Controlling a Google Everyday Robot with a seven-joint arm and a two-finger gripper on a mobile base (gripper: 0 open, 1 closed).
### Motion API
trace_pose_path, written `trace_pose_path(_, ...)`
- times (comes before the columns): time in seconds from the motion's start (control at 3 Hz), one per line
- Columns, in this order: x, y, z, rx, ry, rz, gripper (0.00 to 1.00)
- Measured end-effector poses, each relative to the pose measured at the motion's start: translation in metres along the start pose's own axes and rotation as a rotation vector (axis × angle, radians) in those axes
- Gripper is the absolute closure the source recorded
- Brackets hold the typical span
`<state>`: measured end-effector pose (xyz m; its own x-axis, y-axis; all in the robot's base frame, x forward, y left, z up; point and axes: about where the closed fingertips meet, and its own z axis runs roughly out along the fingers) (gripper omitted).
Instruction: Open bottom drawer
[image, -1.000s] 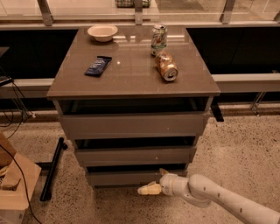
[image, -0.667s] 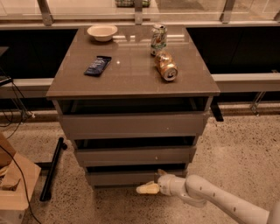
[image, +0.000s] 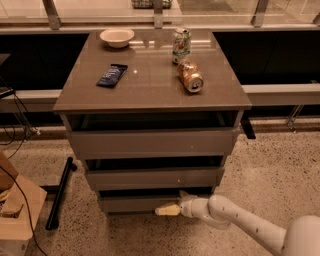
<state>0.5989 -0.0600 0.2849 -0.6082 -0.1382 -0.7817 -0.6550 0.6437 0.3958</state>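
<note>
Three drawers stack under the desk (image: 150, 97), with a dark gap above each front. The bottom drawer (image: 132, 204) is lowest, near the floor below the desk's front edge. On top: bowl (image: 116, 37) at the back-left corner, dark packet (image: 111, 75) near the left edge, upright can (image: 181, 45) right of centre, tipped can (image: 190, 76) just in front. The gripper (image: 169, 210) is at the bottom drawer's front, right of centre, probably after its top lip since there's no handle. Jaws: open.

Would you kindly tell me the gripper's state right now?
Gripper: low, at the plain grey-brown bottom drawer front; open.
</note>
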Motion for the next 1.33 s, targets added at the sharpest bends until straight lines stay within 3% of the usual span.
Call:
trace_pose_path(0.33,-0.001,-0.017,0.016,-0.001,0.015,0.007,0.00)
trace_pose_path(1.0,0.023,-0.043,0.043,-0.022,0.096,0.044,0.00)
trace_pose_path(1.33,0.025,-0.047,0.038,-0.014,0.109,0.043,0.26)
